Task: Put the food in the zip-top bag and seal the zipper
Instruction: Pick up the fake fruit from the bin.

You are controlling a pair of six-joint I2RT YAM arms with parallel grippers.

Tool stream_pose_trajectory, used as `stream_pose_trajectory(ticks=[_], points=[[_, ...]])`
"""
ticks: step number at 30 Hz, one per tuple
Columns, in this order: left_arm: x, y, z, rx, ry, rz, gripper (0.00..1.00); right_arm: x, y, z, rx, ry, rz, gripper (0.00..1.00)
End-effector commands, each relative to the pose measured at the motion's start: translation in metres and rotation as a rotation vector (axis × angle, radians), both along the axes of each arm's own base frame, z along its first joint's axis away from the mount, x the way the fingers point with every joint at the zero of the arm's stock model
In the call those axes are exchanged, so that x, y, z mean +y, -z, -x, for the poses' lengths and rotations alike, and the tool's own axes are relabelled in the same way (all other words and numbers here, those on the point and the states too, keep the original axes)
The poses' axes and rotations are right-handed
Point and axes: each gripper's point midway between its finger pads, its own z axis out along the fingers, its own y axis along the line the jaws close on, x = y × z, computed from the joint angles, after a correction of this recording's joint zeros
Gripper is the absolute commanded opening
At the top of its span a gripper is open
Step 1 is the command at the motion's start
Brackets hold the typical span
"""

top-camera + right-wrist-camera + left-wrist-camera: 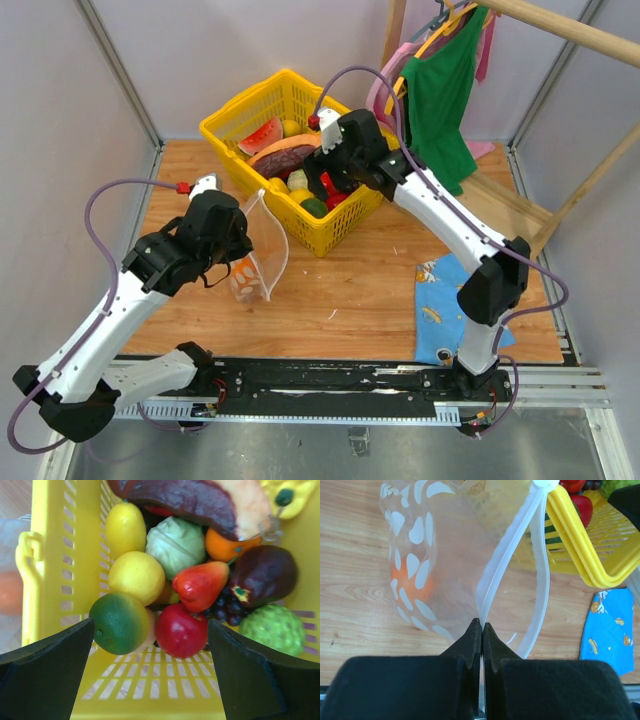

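Observation:
The clear dotted zip-top bag stands open on the wooden table, left of the yellow basket. One orange toy fruit lies inside it. My left gripper is shut on the bag's near zipper strip; the far strip bows away, so the mouth gapes. My right gripper is open and empty, above the fruit in the basket. Just beyond its fingers lie a green round fruit and a red apple. Behind them are a red pear, lemons, a cabbage and grapes.
A blue patterned cloth lies at the table's right front. A wooden clothes rack with a green garment stands at the back right. The basket also holds a watermelon slice and a large brown piece.

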Motion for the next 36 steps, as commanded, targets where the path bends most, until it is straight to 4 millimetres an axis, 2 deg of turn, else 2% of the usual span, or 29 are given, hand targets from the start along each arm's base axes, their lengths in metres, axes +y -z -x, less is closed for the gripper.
stream_pose_trajectory(ticks=[1, 6, 8, 17, 21, 24, 28, 32, 36], points=[[0.004, -0.001, -0.007, -0.009, -0.022, -0.038, 0.00, 0.011, 0.020, 0.004, 0.154, -0.021, -0.022, 0.95], [0.004, 0.006, -0.010, 0.009, -0.029, -0.060, 0.00, 0.025, 0.042, 0.009, 0.268, -0.060, -0.032, 0.94], [0.003, 0.006, -0.011, 0.006, -0.027, -0.057, 0.00, 0.028, 0.058, 0.009, 0.322, -0.062, -0.010, 0.93], [0.000, 0.008, -0.013, 0.009, -0.015, -0.063, 0.00, 0.030, 0.112, 0.024, 0.540, -0.093, 0.064, 0.90], [-0.001, 0.008, -0.014, 0.007, -0.008, -0.060, 0.00, 0.026, 0.126, 0.022, 0.562, -0.081, 0.090, 0.86], [-0.003, 0.006, -0.014, 0.001, 0.003, -0.050, 0.00, 0.027, 0.125, 0.019, 0.552, -0.085, 0.085, 0.79], [-0.006, 0.003, -0.013, -0.010, 0.017, -0.029, 0.00, 0.026, 0.114, 0.017, 0.528, -0.086, 0.067, 0.67], [-0.010, 0.000, -0.012, -0.023, 0.032, -0.010, 0.00, 0.022, 0.093, 0.015, 0.476, -0.078, 0.046, 0.56], [-0.012, -0.002, -0.013, -0.034, 0.041, 0.003, 0.00, 0.018, 0.064, 0.012, 0.391, -0.065, 0.012, 0.53]])
